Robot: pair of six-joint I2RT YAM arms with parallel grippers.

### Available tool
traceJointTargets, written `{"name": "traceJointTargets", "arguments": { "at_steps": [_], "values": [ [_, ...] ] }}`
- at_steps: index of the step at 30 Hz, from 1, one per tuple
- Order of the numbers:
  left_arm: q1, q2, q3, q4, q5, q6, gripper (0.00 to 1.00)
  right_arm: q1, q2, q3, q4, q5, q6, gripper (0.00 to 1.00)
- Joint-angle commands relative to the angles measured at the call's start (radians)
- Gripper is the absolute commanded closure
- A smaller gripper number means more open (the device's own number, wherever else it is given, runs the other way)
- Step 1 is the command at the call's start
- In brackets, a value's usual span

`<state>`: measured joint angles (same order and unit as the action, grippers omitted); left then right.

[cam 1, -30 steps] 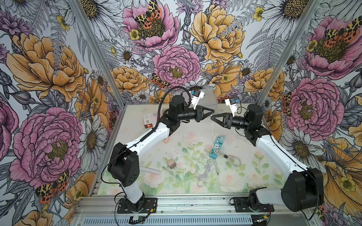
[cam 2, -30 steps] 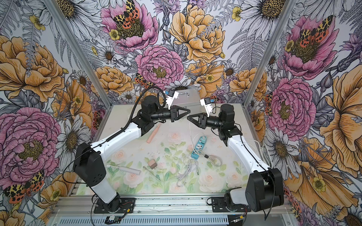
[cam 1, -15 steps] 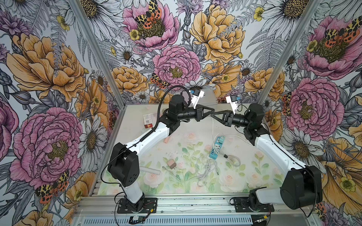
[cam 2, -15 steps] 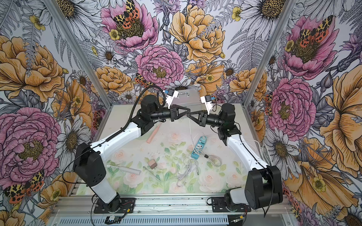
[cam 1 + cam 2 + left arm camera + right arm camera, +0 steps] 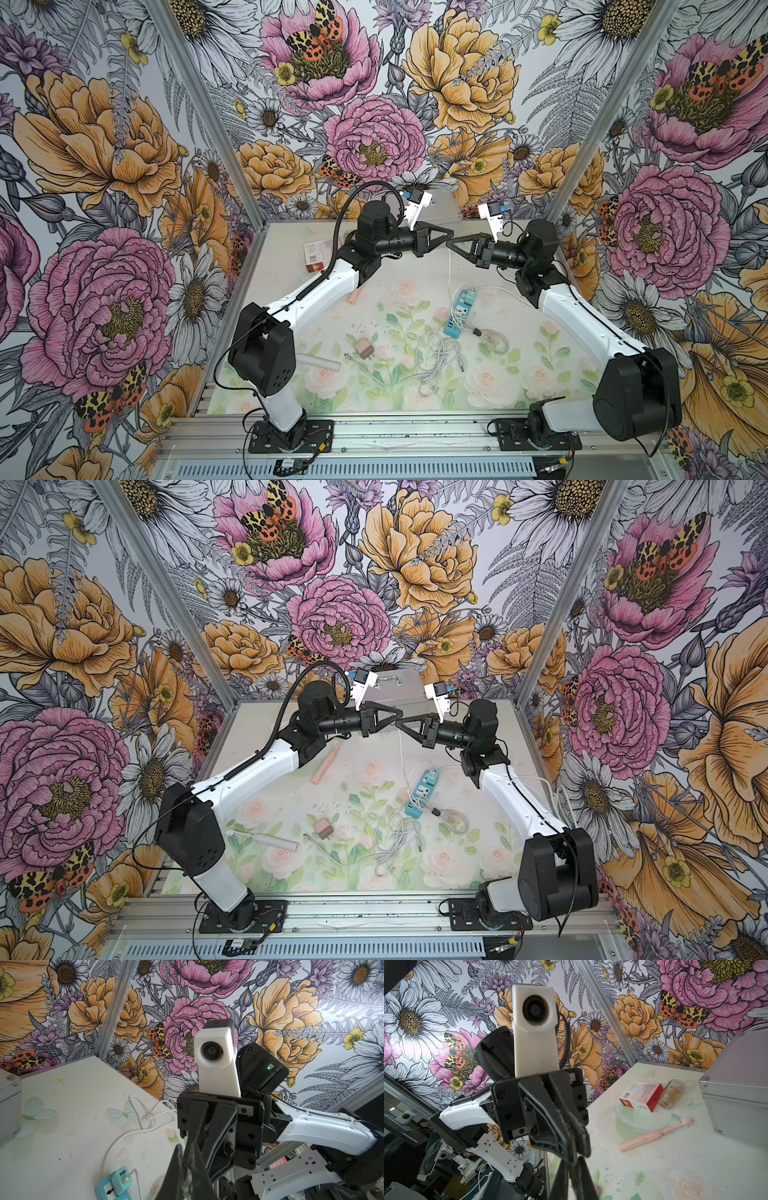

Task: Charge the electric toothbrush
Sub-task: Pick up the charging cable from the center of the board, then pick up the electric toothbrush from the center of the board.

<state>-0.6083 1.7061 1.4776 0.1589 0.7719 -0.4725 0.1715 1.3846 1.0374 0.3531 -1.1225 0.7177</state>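
Note:
A pink electric toothbrush [image 5: 325,764] [image 5: 654,1135] lies at the back left of the table, partly under my left arm in a top view [image 5: 355,296]. A white toothbrush [image 5: 270,840] lies at the front left. The blue power strip [image 5: 459,311] [image 5: 116,1184] sits right of centre with a white cable plugged in. A small brown adapter [image 5: 365,348] and loose white cables [image 5: 436,357] lie in the middle. My left gripper [image 5: 451,235] [image 5: 186,1147] and right gripper [image 5: 448,244] [image 5: 575,1159] hang high over the back of the table, both shut and empty, tips touching.
A metal box [image 5: 442,212] [image 5: 737,1084] stands against the back wall. A red and white carton [image 5: 314,257] [image 5: 640,1096], a small bottle [image 5: 671,1093] and a clear lid [image 5: 641,1120] lie at the back left. Patterned walls close in three sides.
My right gripper has moved slightly toward the back until its tip meets the left gripper's tip. The left arm has hardly moved.

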Motion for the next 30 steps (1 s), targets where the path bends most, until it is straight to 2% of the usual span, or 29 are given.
{"name": "traceJointTargets", "arguments": {
  "at_steps": [1,3,5,13,16,18,21,23,25,30],
  "values": [
    [0.002,-0.048,0.022,0.022,-0.009,0.019,0.84,0.002,0.021,0.02,-0.047,0.044,-0.001,1.0],
    [0.008,-0.055,0.015,0.022,-0.021,0.02,0.67,0.002,0.019,0.023,-0.082,0.054,-0.023,1.0],
    [0.015,-0.065,0.007,0.022,-0.036,0.02,0.58,0.003,0.016,0.031,-0.136,0.065,-0.059,1.0],
    [0.067,-0.106,-0.051,0.016,-0.068,0.033,0.57,0.013,0.018,0.06,-0.224,0.088,-0.1,1.0],
    [0.112,-0.124,-0.058,-0.103,-0.177,0.08,0.53,0.035,0.032,0.105,-0.374,0.156,-0.176,1.0],
    [0.147,-0.122,-0.051,-0.218,-0.258,0.098,0.51,0.051,0.05,0.115,-0.399,0.186,-0.179,1.0],
    [0.185,-0.109,-0.049,-0.445,-0.464,0.173,0.5,0.077,0.087,0.12,-0.407,0.233,-0.156,1.0],
    [0.216,-0.107,-0.098,-0.527,-0.592,0.2,0.5,0.096,0.114,0.134,-0.458,0.283,-0.171,1.0],
    [0.256,-0.091,-0.142,-0.581,-0.639,0.205,0.49,0.115,0.141,0.161,-0.53,0.326,-0.21,1.0],
    [0.324,-0.034,-0.227,-0.652,-0.649,0.227,0.45,0.139,0.187,0.174,-0.546,0.349,-0.212,1.0]
  ]
}}
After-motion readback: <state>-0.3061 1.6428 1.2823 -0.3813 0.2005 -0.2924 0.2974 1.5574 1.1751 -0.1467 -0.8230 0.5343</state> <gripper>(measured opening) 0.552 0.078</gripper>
